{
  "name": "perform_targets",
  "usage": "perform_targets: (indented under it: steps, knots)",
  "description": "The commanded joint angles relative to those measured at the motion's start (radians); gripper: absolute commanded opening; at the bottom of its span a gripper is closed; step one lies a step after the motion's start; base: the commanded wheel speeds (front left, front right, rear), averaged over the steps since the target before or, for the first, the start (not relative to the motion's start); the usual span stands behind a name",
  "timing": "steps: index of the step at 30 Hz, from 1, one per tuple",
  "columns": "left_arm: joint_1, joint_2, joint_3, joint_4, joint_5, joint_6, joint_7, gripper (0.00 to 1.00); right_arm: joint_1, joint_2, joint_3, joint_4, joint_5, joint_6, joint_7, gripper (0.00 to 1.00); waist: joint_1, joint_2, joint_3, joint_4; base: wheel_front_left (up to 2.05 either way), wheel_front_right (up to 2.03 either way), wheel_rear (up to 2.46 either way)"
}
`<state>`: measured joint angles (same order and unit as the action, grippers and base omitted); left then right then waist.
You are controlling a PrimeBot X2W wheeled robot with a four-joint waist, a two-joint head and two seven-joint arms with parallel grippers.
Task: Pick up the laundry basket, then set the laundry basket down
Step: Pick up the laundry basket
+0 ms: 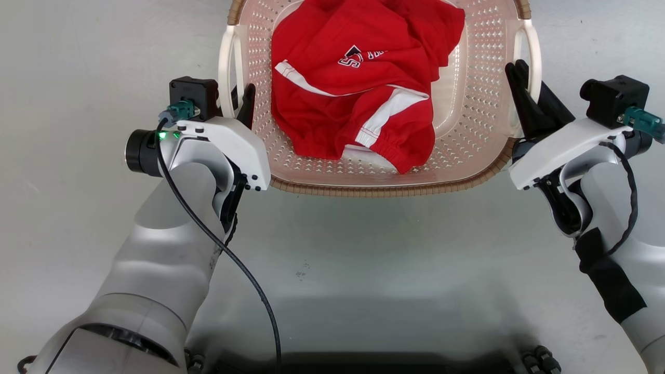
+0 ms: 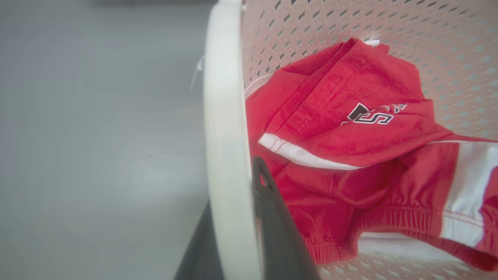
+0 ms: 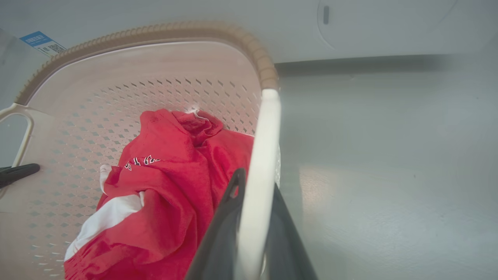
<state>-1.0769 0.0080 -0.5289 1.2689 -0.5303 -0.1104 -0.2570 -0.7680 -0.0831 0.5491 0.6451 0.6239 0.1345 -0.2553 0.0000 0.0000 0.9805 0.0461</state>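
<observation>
**Both end effectors clamped on the basket's handles**

A smooth, faintly glossy grey floor (image 1: 363,249) fills most of the head view. Whether the basket rests on it or hangs just above it cannot be told.

The laundry basket (image 1: 483,104) sits at the top centre of the head view, cut off by the upper edge. It is a rounded rectangle of pale pink-beige plastic. Its walls are pierced with rows of small diamond holes, and its rim (image 1: 384,191) is brown with a ribbed, woven look.

A crumpled red garment (image 1: 353,78) of soft fabric lies in the middle of the basket. It has white stripes, an elastic cuff and a dark-and-white printed emblem.

A smooth white handle curves out at each side. The left end effector (image 1: 240,101) is clenched on the left handle (image 1: 226,62), one dark finger inside the basket and one outside. The inner finger stands near the garment. The right end effector (image 1: 519,70) grips the right handle (image 1: 535,47) the same way.

A black cable (image 1: 234,259) trails down the pale left forearm.

In the right wrist view, a small blue-and-white label (image 3: 41,42) shows at the upper left, beyond the rim.
</observation>
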Motion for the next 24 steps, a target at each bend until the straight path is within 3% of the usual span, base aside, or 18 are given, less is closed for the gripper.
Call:
perform_targets:
  steps: [1,24]
  knots:
    - [0.007,0.042,0.001,0.003,-0.007,0.001,-0.004,0.00,0.023,-0.014,0.009,0.000,0.001,-0.004,-0.006,0.00,0.0000,0.0000,0.000,-0.001,0.00,0.00,0.00]
    - [0.021,0.042,-0.039,0.019,-0.049,0.012,0.017,0.00,-0.002,-0.011,0.042,0.090,0.003,-0.004,-0.006,0.00,0.0000,0.0000,-0.028,-0.006,0.00,0.00,0.00]
